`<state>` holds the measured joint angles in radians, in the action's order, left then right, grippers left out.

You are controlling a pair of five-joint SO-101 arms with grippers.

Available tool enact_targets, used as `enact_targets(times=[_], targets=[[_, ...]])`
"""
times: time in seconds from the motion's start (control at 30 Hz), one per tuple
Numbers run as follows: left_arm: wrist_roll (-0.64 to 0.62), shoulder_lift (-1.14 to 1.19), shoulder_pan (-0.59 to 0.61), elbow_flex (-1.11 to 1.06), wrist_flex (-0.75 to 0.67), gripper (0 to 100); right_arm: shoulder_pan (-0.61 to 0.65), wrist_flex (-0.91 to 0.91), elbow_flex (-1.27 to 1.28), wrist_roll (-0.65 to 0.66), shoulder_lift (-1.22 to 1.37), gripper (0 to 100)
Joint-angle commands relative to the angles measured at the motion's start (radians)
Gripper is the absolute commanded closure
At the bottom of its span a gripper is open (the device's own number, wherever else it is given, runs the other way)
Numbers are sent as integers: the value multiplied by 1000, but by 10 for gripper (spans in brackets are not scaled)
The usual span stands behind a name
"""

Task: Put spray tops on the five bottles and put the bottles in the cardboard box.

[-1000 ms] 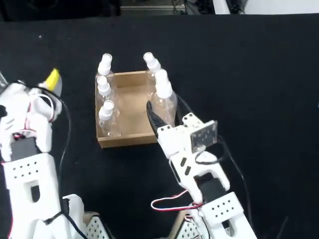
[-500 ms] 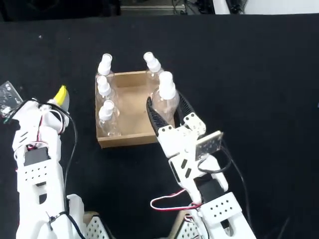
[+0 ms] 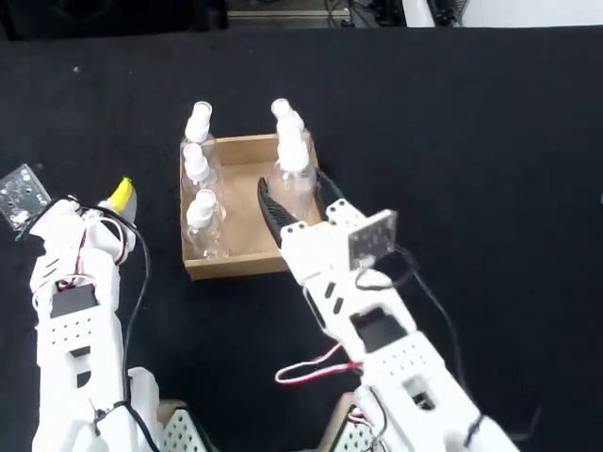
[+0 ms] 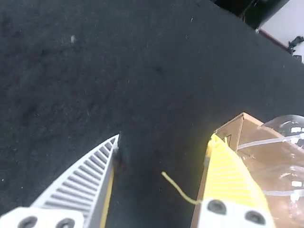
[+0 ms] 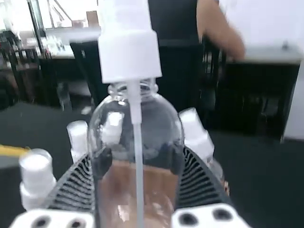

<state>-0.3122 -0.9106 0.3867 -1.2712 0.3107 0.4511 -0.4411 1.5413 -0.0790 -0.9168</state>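
Observation:
The cardboard box (image 3: 236,266) stands at the table's middle. Three clear bottles with white spray tops (image 3: 203,215) line its left wall, and another capped bottle (image 3: 283,117) leans at its far right corner. My right gripper (image 3: 294,200) is shut on a further clear bottle (image 3: 290,174), upright over the box's right side. In the right wrist view that bottle (image 5: 135,137) sits between the black fingers (image 5: 78,183), its spray top (image 5: 127,45) on. My left gripper (image 3: 121,200) stands open left of the box, nothing between its grey and yellow fingers (image 4: 228,175).
Black cloth covers the table on all sides of the box. The left wrist view catches the box corner (image 4: 233,133) and a clear bottle (image 4: 280,152) inside it. Both arm bases stand at the near edge.
My right gripper has carried its bottle left and farther out, over the box's right side. The left arm has turned and drawn its gripper slightly toward the near edge.

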Motion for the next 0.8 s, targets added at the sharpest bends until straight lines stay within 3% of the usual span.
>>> enact_targets(times=[0.0,0.37,0.77], targets=[[0,-18,2,15,-23,733,2,-175,-68,5,165,988],[2,-15,2,15,-23,733,-51,-460,-153,15,621,988],[3,-15,2,15,-23,733,-52,-629,-160,15,860,987]])
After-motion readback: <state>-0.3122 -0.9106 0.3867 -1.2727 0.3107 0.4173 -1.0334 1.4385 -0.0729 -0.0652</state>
